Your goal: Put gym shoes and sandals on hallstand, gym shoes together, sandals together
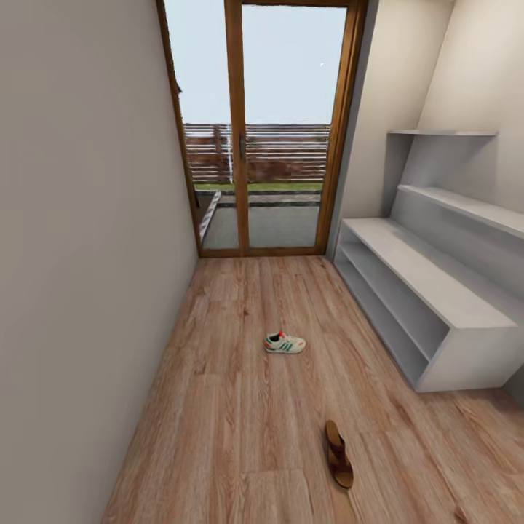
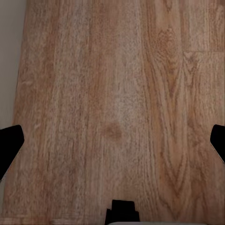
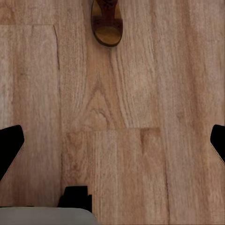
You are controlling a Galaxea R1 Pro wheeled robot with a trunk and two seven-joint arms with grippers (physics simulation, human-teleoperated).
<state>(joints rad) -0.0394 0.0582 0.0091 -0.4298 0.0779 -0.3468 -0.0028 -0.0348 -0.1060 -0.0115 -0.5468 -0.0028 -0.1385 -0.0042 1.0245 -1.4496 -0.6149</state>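
One cream-white gym shoe (image 1: 284,343) with green stripes lies on the corridor floor (image 1: 240,407), mid-corridor. A dark brown sandal (image 1: 338,453) lies nearer to me on the planks, a little to the right. The same sandal (image 3: 107,23) shows in the right wrist view, ahead of my open right gripper (image 3: 112,145), well apart from its fingers. My left gripper (image 2: 112,145) hangs open over bare floor (image 2: 112,93). The pale grey hallstand (image 1: 422,269) stands along the right wall, and all of its shelves that show are bare.
A plain wall (image 1: 87,255) runs along the left. A wood-framed glass door (image 1: 266,131) closes the far end of the corridor.
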